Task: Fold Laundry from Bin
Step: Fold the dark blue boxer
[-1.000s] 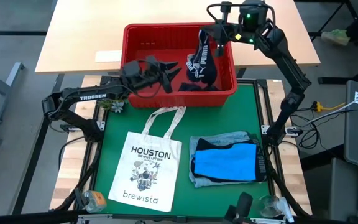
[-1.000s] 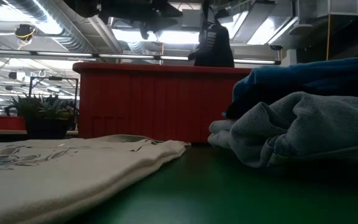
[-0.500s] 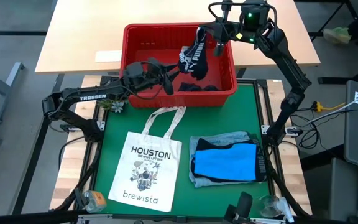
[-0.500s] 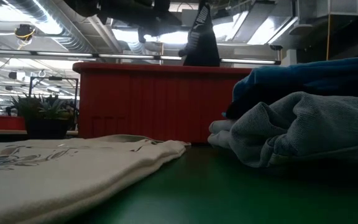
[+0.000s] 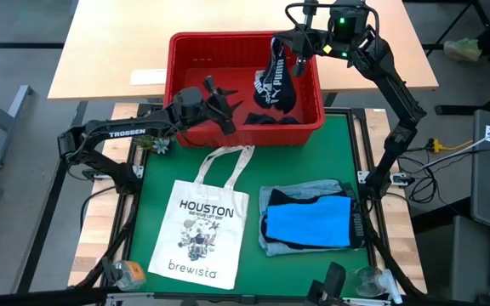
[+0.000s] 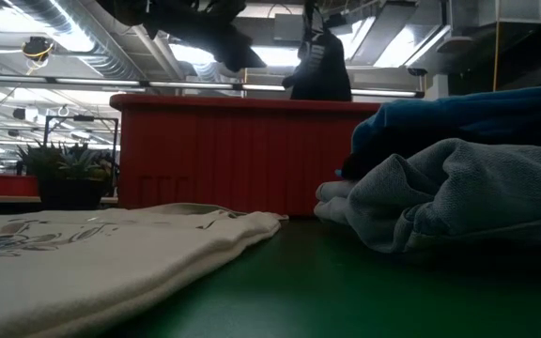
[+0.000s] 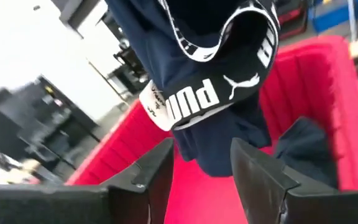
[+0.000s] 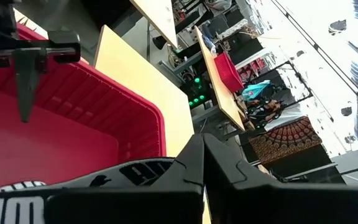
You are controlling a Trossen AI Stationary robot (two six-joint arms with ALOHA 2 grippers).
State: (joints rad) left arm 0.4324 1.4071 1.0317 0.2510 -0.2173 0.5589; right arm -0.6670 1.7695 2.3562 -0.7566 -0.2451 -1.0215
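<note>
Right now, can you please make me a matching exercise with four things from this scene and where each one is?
Things:
1. dark navy garment
2. tote bag
3. bright blue garment
4. left gripper

Places:
A. flat on the green mat, left of the folded pile
B. open, over the red bin
C. hanging from the shut right gripper above the bin
D. on top of the folded pile

Pairs: 1-C, 2-A, 3-D, 4-B

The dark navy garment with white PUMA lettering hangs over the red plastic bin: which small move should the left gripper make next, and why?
Probably the left gripper should advance and close on the dark navy garment's lower edge. It is open and just short of the cloth, which dangles from the shut right gripper above the red plastic bin.
</note>
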